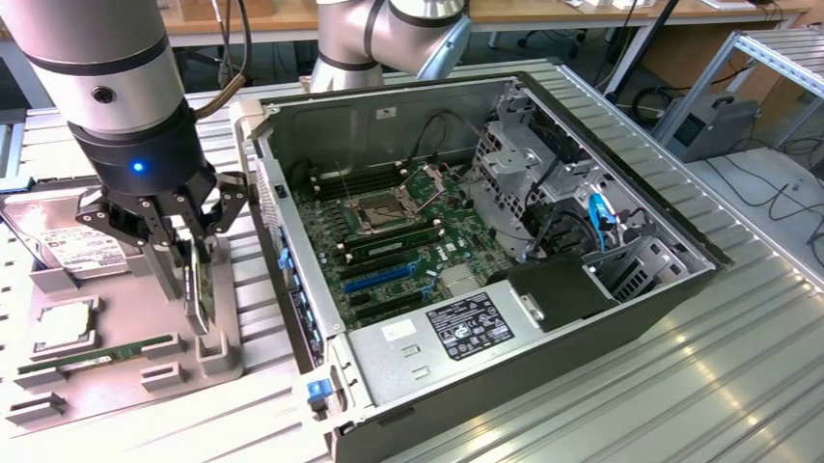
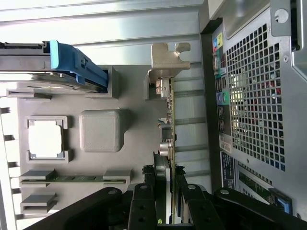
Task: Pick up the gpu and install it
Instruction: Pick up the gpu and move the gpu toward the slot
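Grasping: hand (image 2: 167, 178) clenched on the gpu (image 2: 170, 117) | gpu: held upright above grey tray (image 2: 136, 98)

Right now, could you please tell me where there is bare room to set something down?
The ribbed table is bare on the exterior view's right of the computer case. The parts tray is crowded: hard drive, memory stick, and the pincer at the gpu.

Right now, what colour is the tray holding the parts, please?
Grey; the tray shows best in the wrist view.
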You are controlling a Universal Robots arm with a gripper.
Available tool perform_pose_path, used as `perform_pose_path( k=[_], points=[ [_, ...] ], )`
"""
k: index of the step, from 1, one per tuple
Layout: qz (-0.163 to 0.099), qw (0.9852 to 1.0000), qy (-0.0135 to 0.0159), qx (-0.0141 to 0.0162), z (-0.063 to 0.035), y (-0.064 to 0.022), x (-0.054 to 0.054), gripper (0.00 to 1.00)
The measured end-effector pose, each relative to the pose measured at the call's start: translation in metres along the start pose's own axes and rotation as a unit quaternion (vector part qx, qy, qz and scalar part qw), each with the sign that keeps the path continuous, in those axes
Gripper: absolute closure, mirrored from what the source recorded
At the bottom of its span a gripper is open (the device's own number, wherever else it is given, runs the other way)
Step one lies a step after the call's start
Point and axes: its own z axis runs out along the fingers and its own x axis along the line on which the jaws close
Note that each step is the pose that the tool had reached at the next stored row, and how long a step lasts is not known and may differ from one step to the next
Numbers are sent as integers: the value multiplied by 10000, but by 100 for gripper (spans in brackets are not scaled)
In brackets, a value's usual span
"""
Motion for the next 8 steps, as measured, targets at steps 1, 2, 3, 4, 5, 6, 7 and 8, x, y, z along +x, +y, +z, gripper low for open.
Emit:
perform_pose_path(
  k=[1,2,3,4,5,6,7,8],
  points=[
    [0,10000,0,0,-3,0,0,73],
    [0,10000,0,0,-6,0,0,73],
    [0,10000,0,0,-9,0,0,73],
    [0,10000,0,0,-12,0,0,73],
    [0,10000,0,0,-16,0,0,73],
    [0,10000,0,0,-19,0,-1,73],
    [0,10000,0,0,-22,0,-1,73],
    [0,10000,0,0,-26,0,-1,73]
  ],
)
